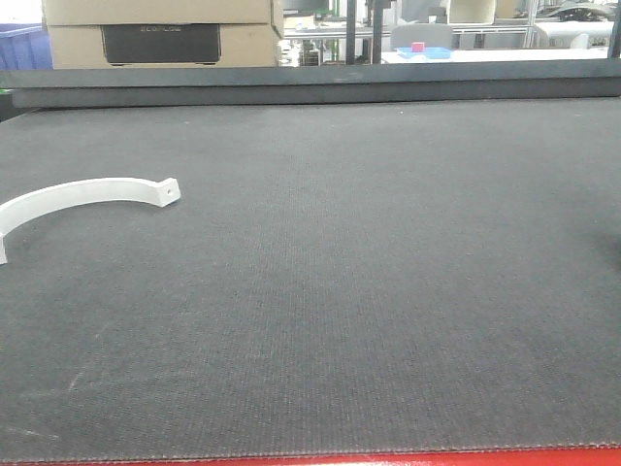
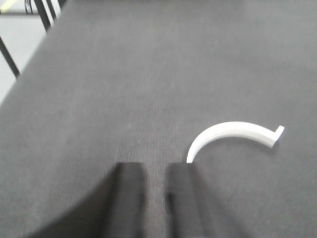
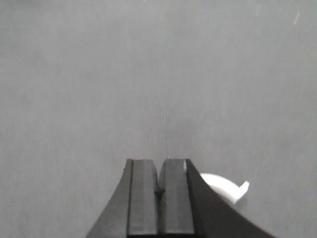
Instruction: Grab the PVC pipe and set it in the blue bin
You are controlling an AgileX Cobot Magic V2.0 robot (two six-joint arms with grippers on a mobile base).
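Note:
The PVC pipe (image 1: pixel 87 191), a white half-ring strip with a holed tab at its right end, lies flat on the dark mat at the left. In the left wrist view the pipe (image 2: pixel 233 131) curves ahead and to the right. Its near end sits just at the tip of the right finger. My left gripper (image 2: pixel 156 168) is open by a narrow gap, with only mat between its fingers. My right gripper (image 3: pixel 159 166) is shut and holds nothing. A white arc with a tab (image 3: pixel 225 188) peeks out from behind its right finger. The blue bin is out of view.
The dark mat (image 1: pixel 369 291) ends at a raised dark ledge (image 1: pixel 310 85) at the back. Behind it are cardboard boxes (image 1: pixel 160 29), a blue crate (image 1: pixel 19 44) at the far left, and a small blue tray (image 1: pixel 424 51). A red strip runs along the front edge.

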